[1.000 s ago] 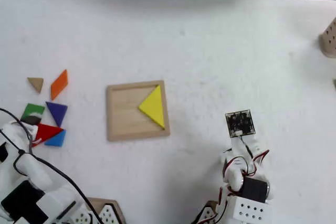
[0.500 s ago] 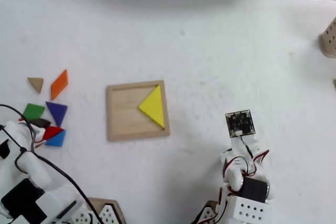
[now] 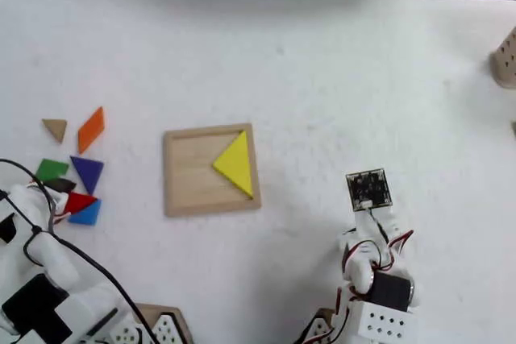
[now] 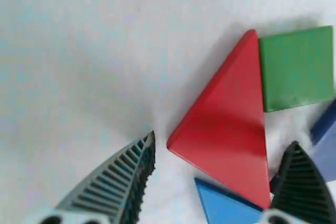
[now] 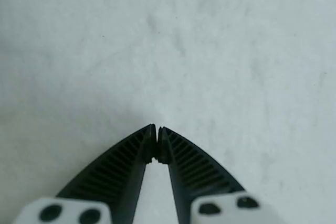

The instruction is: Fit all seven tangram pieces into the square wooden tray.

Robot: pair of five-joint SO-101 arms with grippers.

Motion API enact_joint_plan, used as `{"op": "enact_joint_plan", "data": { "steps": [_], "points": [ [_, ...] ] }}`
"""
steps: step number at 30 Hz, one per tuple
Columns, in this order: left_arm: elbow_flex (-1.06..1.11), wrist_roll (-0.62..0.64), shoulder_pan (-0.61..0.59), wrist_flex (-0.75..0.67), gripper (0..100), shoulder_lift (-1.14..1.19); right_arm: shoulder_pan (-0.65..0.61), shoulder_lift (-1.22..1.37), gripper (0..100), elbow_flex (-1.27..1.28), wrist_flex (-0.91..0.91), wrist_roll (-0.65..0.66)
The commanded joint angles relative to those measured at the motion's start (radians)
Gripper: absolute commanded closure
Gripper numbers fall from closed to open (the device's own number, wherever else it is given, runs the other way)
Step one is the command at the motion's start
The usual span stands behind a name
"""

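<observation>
The square wooden tray lies mid-table with the yellow triangle in its right part. To its left lie a tan triangle, an orange parallelogram, a green square, a purple triangle, a red triangle and a blue triangle. My left gripper is open and low over the table, its jaws on either side of the red triangle, beside the green square and blue triangle. My right gripper is shut over bare tabletop.
The right arm rests folded at the near edge, right of the tray. The left arm with its cables is at the near left corner. A pale pegged object stands at the far right edge.
The left gripper slid off the green square a little to the right and now straddles the red triangle. The right arm has not moved.
</observation>
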Motion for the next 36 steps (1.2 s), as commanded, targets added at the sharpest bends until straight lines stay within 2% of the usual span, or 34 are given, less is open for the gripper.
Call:
{"op": "enact_joint_plan", "data": {
  "steps": [1,4,10,19,23,26,28,36],
  "points": [
    [-0.052,0.012,0.027,-0.012,64,0.007,0.007,-0.005,98.1,0.009,0.008,0.011],
    [-0.104,0.014,0.022,-0.003,64,0.082,0.007,-0.005,98.1,0.009,0.008,0.011],
    [-0.29,0.04,0.019,0.143,64,0.272,0.007,-0.005,98.1,0.009,0.008,0.011],
    [-0.311,0.038,0.001,0.157,64,0.297,0.005,-0.005,98.1,0.009,0.008,0.011],
    [-0.316,0.032,0.001,0.155,77,0.297,0.005,-0.005,98.1,0.009,0.008,0.011],
    [-0.316,-0.057,0.001,0.121,92,0.297,0.005,-0.005,98.1,0.009,0.008,0.011],
    [-0.316,-0.101,0.001,0.12,98,0.297,0.005,-0.005,98.1,0.009,0.008,0.011],
    [-0.316,-0.104,0.001,0.123,95,0.297,0.005,-0.005,98.1,0.009,0.008,0.011]
  ]
}}
